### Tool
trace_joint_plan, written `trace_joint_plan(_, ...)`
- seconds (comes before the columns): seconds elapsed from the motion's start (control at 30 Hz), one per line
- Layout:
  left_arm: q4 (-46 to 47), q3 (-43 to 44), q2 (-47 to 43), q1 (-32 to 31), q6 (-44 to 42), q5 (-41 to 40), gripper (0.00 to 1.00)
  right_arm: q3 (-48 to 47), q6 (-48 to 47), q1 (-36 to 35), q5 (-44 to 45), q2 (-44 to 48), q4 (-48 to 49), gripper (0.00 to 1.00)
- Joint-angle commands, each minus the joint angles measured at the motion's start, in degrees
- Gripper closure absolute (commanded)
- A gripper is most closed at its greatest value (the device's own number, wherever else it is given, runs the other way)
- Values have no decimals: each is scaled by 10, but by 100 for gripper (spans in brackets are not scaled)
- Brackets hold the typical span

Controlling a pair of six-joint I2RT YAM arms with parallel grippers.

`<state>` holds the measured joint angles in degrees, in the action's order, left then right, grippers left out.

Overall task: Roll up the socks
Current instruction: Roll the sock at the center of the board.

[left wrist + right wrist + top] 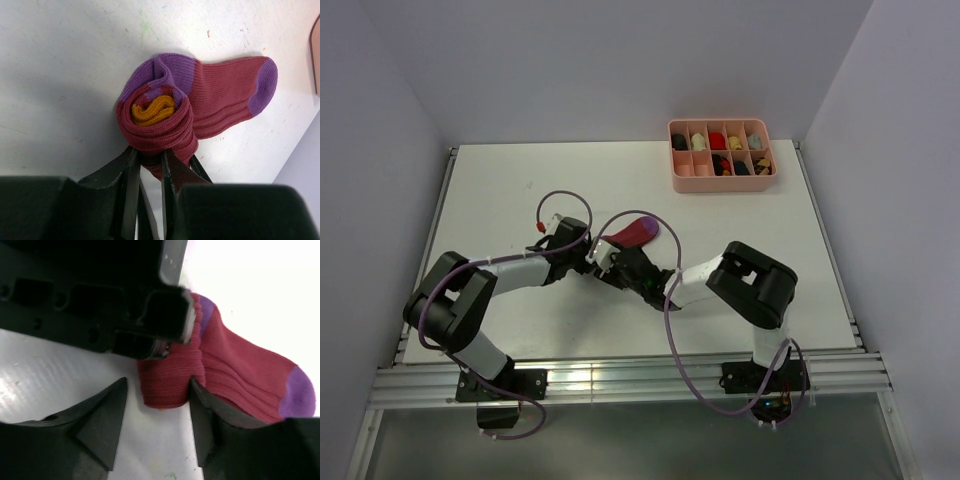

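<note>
Well inside table [500,190] edges, socks [638,234].

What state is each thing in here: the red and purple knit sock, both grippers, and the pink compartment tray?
dark red knit sock with purple toe and orange cuff: cuff end rolled into a coil, toe end flat on the white table.
left gripper: shut on the sock's rolled end.
right gripper: open, fingers astride the roll.
pink plastic compartment tray: upright at the table's far right, small rolled bundles in its compartments.
</note>
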<state>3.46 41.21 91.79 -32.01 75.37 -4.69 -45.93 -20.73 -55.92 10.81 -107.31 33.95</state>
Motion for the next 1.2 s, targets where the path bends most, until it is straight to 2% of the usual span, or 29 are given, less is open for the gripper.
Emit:
trace_joint_plan(0.0,-72,0,16,-2,-32,18,82,-21,-9,-4,3,-23,21,43)
trace_joint_plan(0.03,-72,-1,16,-2,-32,19,81,-26,-8,-4,4,-26,22,45)
trace_joint_plan(0.13,-62,-3,12,-2,-33,28,77,-34,-5,-2,3,-38,10,60)
trace_joint_plan(0.17,-61,-4,9,-2,-33,28,75,-34,1,-1,-8,-34,7,74)
trace_joint_plan(0.23,-62,-8,2,-2,-31,20,68,-33,9,1,-18,-28,-5,87)
trace_joint_plan(0.27,-64,-11,-5,-2,-29,16,66,-33,21,3,-25,-25,-11,99)
trace_joint_plan(0.37,-58,-27,-32,1,-23,9,56,-33,59,18,-77,-7,-39,100)
trace_joint_plan(0.43,-48,-41,-45,8,-21,13,45,-37,81,41,-141,3,-67,100)
trace_joint_plan(0.57,-43,-62,-99,31,-12,0,33,-70,143,84,-256,-2,-138,100)
trace_joint_plan(0.7,-40,-78,-139,37,-9,-22,31,-100,206,126,-351,-18,-181,100)
trace_joint_plan(0.87,-2,-102,-165,36,-4,-29,30,-187,287,164,-441,-73,-290,100)
trace_joint_plan(1.03,30,-112,-147,36,-2,-2,30,-172,426,194,-521,-99,-216,100)
trace_joint_plan(1.17,46,-118,-131,36,13,-2,30,-159,481,214,-534,-114,-191,100)
